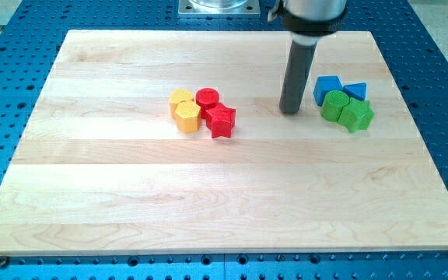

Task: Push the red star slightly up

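The red star [221, 119] lies on the wooden board [224, 194] a little left of the middle. It touches a red cylinder [207, 98] above it and a yellow hexagon [187, 117] to its left. My tip [290, 110] rests on the board to the right of the red star and slightly higher in the view, apart from it by a clear gap. The tip stands just left of the blue and green blocks.
A yellow cylinder [180, 98] sits above the yellow hexagon. At the right, a blue cube [327, 87], a blue triangular block [356, 91], a green cylinder [334, 105] and a green star [357, 116] huddle together. The blue perforated table [442, 78] surrounds the board.
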Controlling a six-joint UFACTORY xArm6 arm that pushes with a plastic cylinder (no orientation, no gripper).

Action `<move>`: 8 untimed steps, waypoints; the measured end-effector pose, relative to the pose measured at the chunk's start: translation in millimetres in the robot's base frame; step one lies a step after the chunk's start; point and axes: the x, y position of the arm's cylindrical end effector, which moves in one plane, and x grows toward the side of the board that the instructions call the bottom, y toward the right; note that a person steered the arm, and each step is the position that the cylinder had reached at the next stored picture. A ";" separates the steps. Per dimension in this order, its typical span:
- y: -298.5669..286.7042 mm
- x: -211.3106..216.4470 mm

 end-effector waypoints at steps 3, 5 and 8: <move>-33.8 75.5; -93.4 90.4; -119.1 45.9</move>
